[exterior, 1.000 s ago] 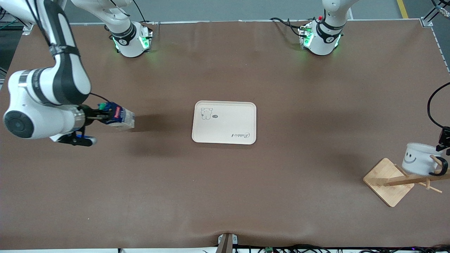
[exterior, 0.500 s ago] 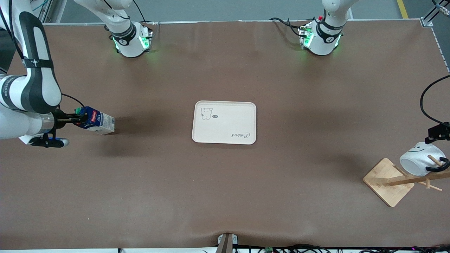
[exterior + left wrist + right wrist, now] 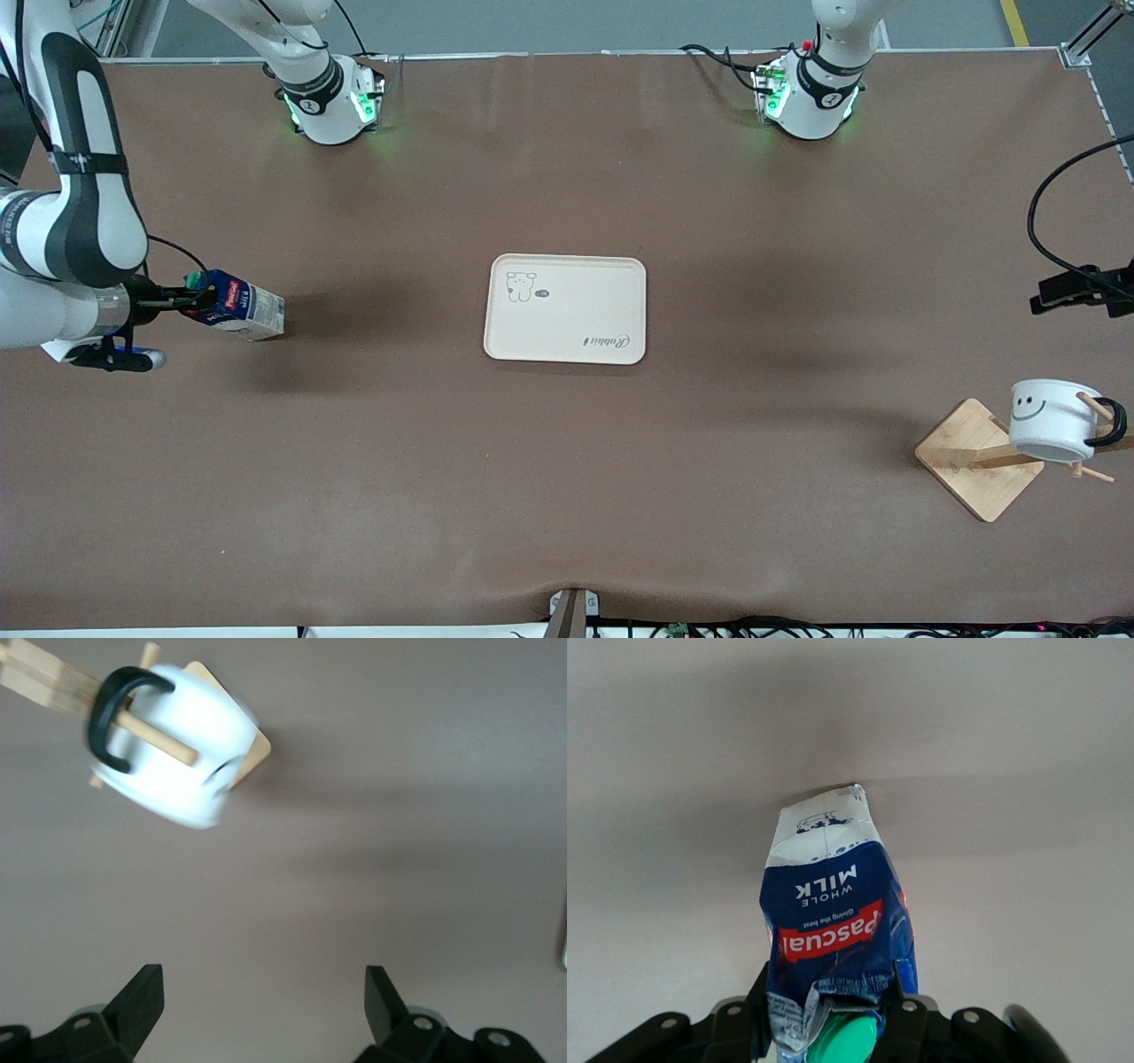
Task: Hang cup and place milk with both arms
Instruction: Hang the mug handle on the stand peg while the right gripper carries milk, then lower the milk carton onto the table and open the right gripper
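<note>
The left gripper (image 3: 1076,292) has risen off the cup (image 3: 1052,419), jaws released, leaving it hanging on the wooden rack (image 3: 979,459). The right gripper (image 3: 177,303) is gripping the milk (image 3: 237,306) tilted over the counter (image 3: 567,496), well apart from the tray (image 3: 567,309). Judged risk: the squeezed carton slipping out.

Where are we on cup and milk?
Cup looks done: it hangs by its handle on the rack peg, and the left claw is open and clear of it. In hand: right claw grips the milk, tilted, at its end of the table. Left: set it on the tray, presumably.
</note>
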Robot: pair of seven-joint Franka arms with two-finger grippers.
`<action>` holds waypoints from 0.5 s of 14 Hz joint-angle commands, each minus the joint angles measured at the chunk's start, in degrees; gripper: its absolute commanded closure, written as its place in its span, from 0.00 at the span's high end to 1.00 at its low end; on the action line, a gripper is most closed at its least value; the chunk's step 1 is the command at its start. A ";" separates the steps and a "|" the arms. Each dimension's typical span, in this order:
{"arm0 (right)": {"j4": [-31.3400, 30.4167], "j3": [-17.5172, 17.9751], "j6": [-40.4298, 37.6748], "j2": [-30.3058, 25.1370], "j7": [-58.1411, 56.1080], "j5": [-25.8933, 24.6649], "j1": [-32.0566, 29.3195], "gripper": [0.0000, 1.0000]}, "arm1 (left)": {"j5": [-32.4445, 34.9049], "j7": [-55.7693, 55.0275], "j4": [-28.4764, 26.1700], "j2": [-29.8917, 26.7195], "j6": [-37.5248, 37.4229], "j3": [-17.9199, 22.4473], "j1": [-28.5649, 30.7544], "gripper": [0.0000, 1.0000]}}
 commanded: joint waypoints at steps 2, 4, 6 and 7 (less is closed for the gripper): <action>-1.75 0.87 0.33 0.20 5.63 -0.72 -0.62 0.00 | -0.30 -3.74 -0.79 -3.38 -4.57 -3.37 0.29 1.00; -2.89 0.87 1.73 0.20 5.64 -0.72 -0.71 0.00 | -0.30 -3.83 -0.70 -3.83 -5.02 -3.99 0.29 1.00; -3.42 0.87 2.09 0.20 5.55 -0.72 -0.53 0.18 | 0.05 -3.83 -0.44 -3.74 -5.02 -4.69 0.29 1.00; -3.42 0.87 2.01 0.29 4.94 -0.72 -0.36 0.73 | 0.23 -3.83 -0.44 -3.74 -5.02 -4.69 0.29 1.00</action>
